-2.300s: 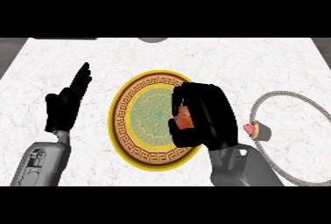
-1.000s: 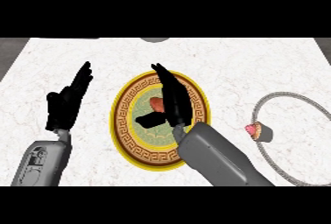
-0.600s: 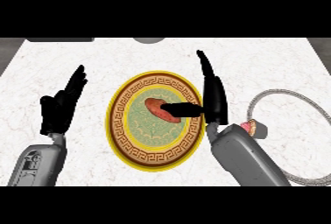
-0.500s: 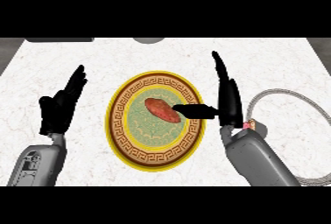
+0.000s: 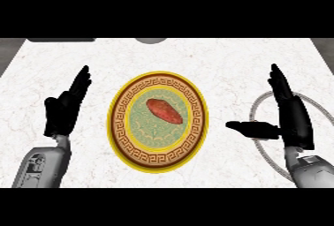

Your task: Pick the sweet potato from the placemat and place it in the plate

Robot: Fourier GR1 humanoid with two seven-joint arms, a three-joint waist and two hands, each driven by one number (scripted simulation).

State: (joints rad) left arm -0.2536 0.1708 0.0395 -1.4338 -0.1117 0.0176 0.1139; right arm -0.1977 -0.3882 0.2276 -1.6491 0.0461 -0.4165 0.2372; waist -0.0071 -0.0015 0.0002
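Note:
A reddish-brown sweet potato [image 5: 164,110] lies in the green middle of a round plate [image 5: 121,125] with a yellow rim and a brown key pattern. Nothing touches it. My right hand [image 5: 291,115] stands open well to the plate's right, fingers straight up and thumb pointing left, over a pale placemat [image 5: 259,107] with a grey rope edge, which it mostly hides. My left hand [image 5: 65,108] rests open to the plate's left, fingers up.
The white marbled counter [image 5: 195,57] stretches around the plate. A grey round object [image 5: 150,40] and a dark slab [image 5: 58,39] show at the far edge.
My right hand let go of the sweet potato in the plate, opened, and drew away to the right over the placemat. The left hand stayed put.

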